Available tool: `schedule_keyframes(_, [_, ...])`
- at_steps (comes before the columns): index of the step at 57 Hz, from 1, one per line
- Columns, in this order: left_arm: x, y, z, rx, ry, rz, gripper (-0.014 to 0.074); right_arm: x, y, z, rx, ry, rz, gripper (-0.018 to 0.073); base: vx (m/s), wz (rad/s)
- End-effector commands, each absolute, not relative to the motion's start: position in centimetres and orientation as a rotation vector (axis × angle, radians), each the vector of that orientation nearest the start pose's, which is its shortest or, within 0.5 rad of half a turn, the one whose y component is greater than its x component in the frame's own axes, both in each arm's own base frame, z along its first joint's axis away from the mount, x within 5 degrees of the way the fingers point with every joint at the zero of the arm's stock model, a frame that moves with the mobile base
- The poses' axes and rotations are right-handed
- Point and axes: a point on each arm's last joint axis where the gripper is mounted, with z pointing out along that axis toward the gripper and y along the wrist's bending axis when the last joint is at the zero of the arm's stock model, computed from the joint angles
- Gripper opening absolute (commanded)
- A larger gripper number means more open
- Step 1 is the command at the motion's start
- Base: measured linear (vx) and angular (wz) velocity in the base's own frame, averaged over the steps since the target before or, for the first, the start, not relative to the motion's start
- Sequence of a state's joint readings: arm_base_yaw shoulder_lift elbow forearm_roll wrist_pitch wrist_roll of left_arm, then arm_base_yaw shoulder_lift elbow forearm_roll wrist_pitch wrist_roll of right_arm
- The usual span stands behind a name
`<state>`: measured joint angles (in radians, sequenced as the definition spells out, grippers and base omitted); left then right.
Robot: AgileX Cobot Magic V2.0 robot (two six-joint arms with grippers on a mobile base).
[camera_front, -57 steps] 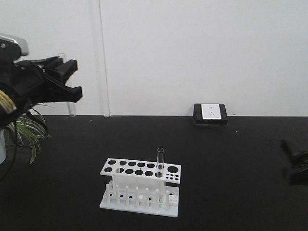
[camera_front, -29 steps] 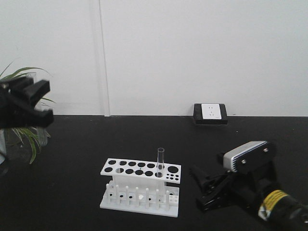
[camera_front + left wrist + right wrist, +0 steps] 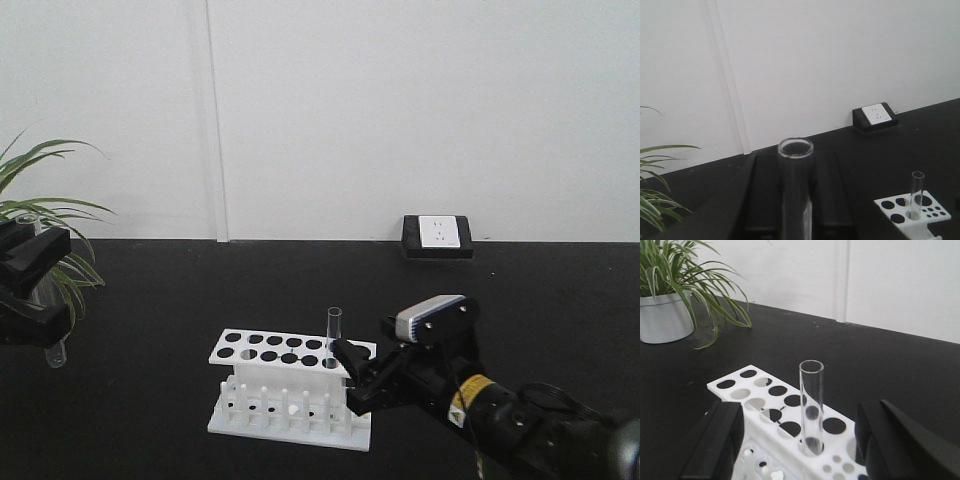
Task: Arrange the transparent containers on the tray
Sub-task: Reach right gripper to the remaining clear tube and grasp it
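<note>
Right wrist-mounted view: the right tool stands wide, one black finger at the lower left of the frame and the other at the lower right, with the racked test tube between them and neither touching the glass; that tube stands upright, mouth up, in a hole at the near end of the white rack; a potted plant sits at the upper left on the black counter.

From the front-facing view the rack sits at lower centre of the frame, and the right tool comes in from the lower right, its tips just beside the rack's right end; the left tool is at the left edge of the frame, well apart from the rack, closed around the held test tube; this tube is nearly upright, its round bottom hanging below the fingers; it hangs well clear of the counter.

From the left wrist-mounted view the held tube's open mouth is at centre, gripped between two dark fingers; a white wall socket lies against the wall at right.
</note>
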<state>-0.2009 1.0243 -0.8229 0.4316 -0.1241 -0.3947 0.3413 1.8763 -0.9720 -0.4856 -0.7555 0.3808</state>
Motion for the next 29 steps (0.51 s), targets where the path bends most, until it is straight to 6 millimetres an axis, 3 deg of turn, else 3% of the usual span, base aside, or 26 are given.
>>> schedule_keyframes(1, [21.6, -5.2, 39.8, 0.22, 1.443, -0.217, -0.0007, 37.3, 16.8, 23.2, -0.505, 1.478, 0.607, 0.0522, 0.0, 0.0])
schedule_keyframes(29, [21.6, -5.2, 39.8, 0.212, 1.444, -0.226, -0.0007, 42.7, 19.7, 21.0, -0.498, 1.442, 0.653, 0.0512, 0.0, 0.0])
